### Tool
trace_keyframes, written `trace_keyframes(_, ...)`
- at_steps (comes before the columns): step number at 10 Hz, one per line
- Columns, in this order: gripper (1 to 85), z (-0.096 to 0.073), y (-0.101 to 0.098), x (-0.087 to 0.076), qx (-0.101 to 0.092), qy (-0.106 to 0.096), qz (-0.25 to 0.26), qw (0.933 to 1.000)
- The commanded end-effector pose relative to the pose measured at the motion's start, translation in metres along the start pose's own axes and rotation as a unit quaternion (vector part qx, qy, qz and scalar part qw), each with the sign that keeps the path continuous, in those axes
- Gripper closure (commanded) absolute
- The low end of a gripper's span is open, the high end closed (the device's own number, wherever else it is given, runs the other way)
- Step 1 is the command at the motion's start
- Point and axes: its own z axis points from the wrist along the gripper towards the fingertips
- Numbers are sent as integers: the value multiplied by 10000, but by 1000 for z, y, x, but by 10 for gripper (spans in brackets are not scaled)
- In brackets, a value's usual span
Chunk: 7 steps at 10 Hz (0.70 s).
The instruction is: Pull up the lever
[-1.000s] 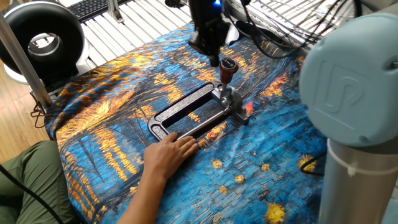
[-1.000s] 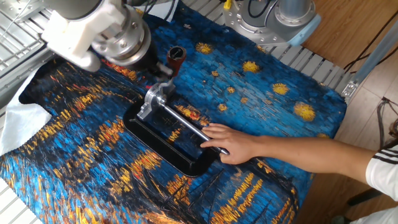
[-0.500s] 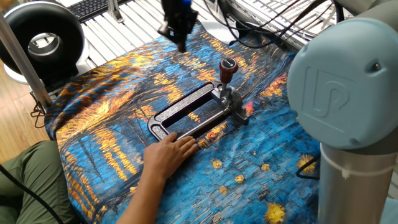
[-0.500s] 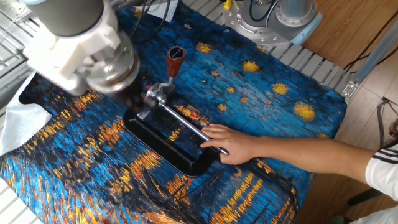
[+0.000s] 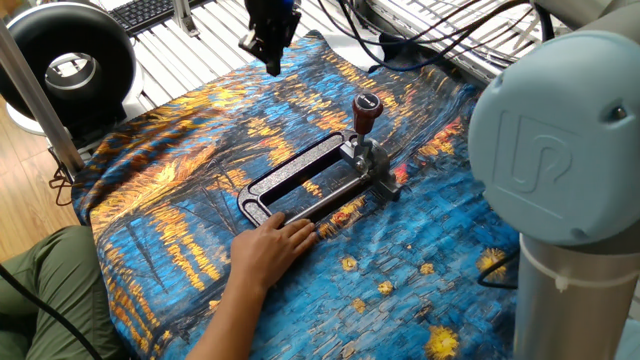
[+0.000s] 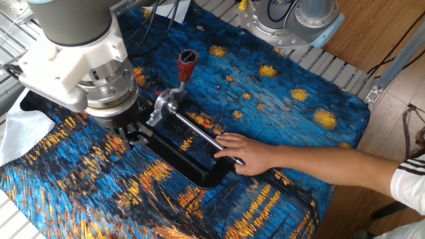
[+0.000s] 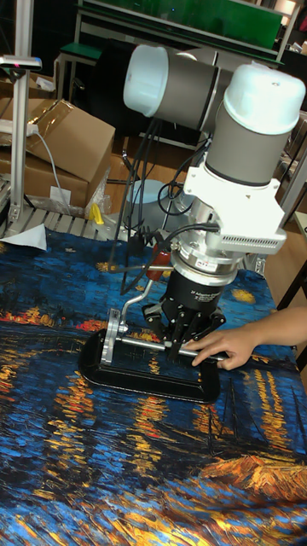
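1. Gripper [image 5: 266, 52]: we are seeing it hanging above the cloth [image 5: 180, 160], empty and touching nothing. In the tall fixed view its dark fingers [image 7: 176, 339] are pointing down with a small gap between them, but they are closed. The gripper [image 7: 181, 341] is overlapping the frame there, which is only the camera angle; the two fixed views are showing it well apart from the lever.

2. Lever [image 5: 364, 118]: we are seeing it standing nearly upright, its dark red knob [image 6: 187, 61] at the top and its thin silver arm running down to the hinge block. In one fixed view it is sitting to the right of the gripper and nearer the camera; in the other fixed view the gripper [image 6: 133, 130] is lying to the lever's lower left.

3. Frame [image 5: 300, 180]: black, rectangular, lying flat on the cloth, with the lever hinged at one end.

4. Person's hand [image 5: 272, 244]: we are seeing it pressing on the frame's end opposite the lever, far from the gripper.

5. Cloth: blue and orange, covering the table under everything.
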Motion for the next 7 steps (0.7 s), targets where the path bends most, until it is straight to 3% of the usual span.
trace_keyframes(1, 847, -1, -3, -1, 62, -17, 135, 9999)
trace_keyframes(4, 847, -1, -7, -11, 123, -200, 123, 9996)
trace_keyframes(6, 847, -5, -11, -16, 184, -369, 591, 9974)
trace_keyframes(7, 847, -13, -11, -15, 199, -462, 1053, 9932)
